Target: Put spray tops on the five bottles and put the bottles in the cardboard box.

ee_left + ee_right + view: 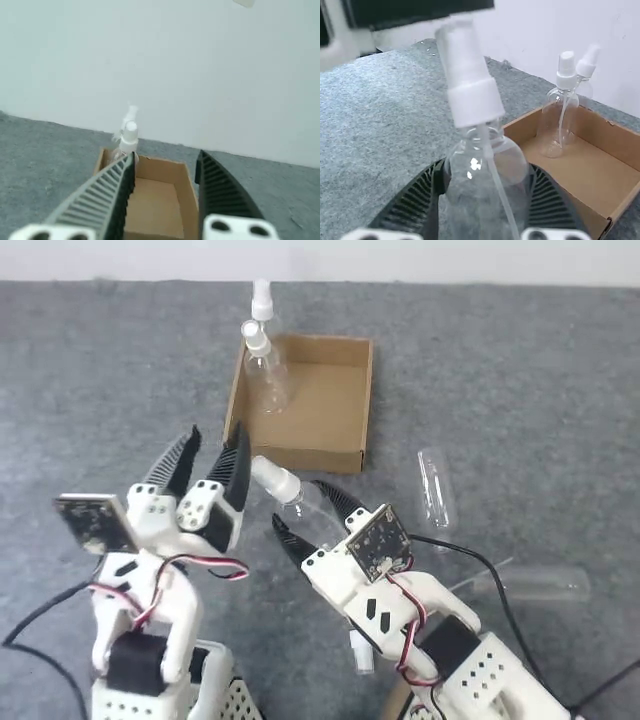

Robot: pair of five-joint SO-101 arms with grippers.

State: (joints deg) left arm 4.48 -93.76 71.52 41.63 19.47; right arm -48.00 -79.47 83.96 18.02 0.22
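My right gripper (298, 503) is shut on a clear bottle (485, 175) with a white spray top (470, 85). It holds the bottle (285, 486) just in front of the cardboard box (330, 445). My left gripper (218, 440) stands open and empty at the box's near left corner, its fingers (115, 185) framing the box (155, 200). One capped bottle (266, 370) stands in the box's far left corner. A second capped bottle (262, 300) rises by the far wall; whether it is inside I cannot tell. Both bottles (562, 115) show past the held one.
Two bare bottles lie on the grey mat to the right, one (437, 485) beside the box and one (530, 583) nearer the right arm. A loose white spray top (360, 650) lies by the right arm's base. Black cables trail at the right.
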